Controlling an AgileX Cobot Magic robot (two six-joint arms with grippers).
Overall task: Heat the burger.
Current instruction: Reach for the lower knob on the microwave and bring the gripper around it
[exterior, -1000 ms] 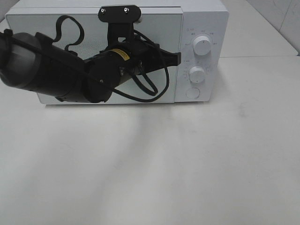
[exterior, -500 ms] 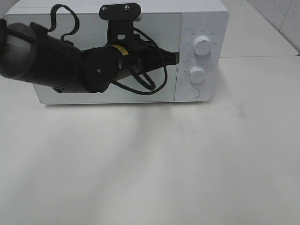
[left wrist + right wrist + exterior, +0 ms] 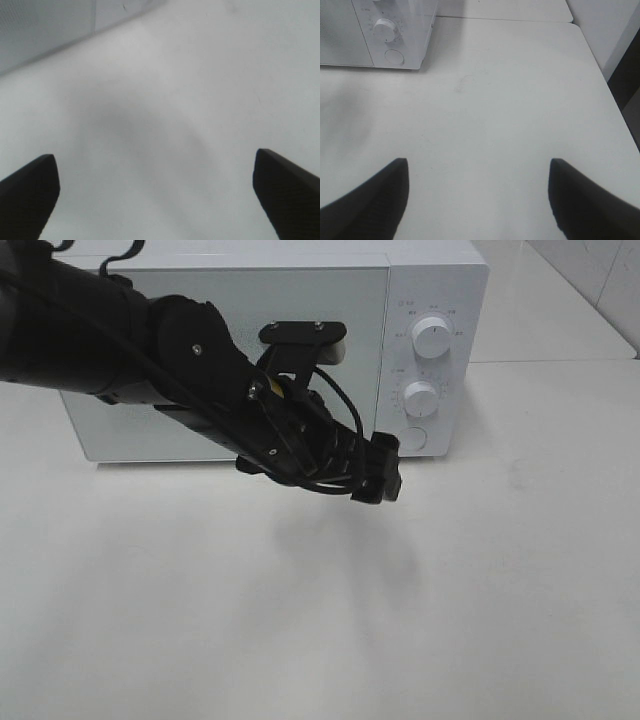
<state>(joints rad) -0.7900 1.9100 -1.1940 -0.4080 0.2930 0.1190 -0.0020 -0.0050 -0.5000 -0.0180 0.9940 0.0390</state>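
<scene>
The burger is out of view. The white microwave (image 3: 430,285) stands at the back of the table with its door (image 3: 250,300) shut. My left gripper (image 3: 380,472) hangs low in front of the microwave's lower right corner, just below the round button (image 3: 411,438). In the left wrist view the left gripper (image 3: 155,157) is open, its dark fingers (image 3: 30,195) wide apart over bare table, holding nothing. The right gripper (image 3: 478,162) is open as well, empty above the table, to the right of the microwave (image 3: 350,35).
Two white knobs (image 3: 431,337) (image 3: 421,398) sit on the microwave's control panel. The left arm and its cables (image 3: 150,340) cross in front of the door. The white table (image 3: 320,620) spreads out in front. Its right edge (image 3: 615,100) shows in the right wrist view.
My left arm has swung down from the door's right edge to the front of the microwave's lower right corner. Its gripper has opened.
</scene>
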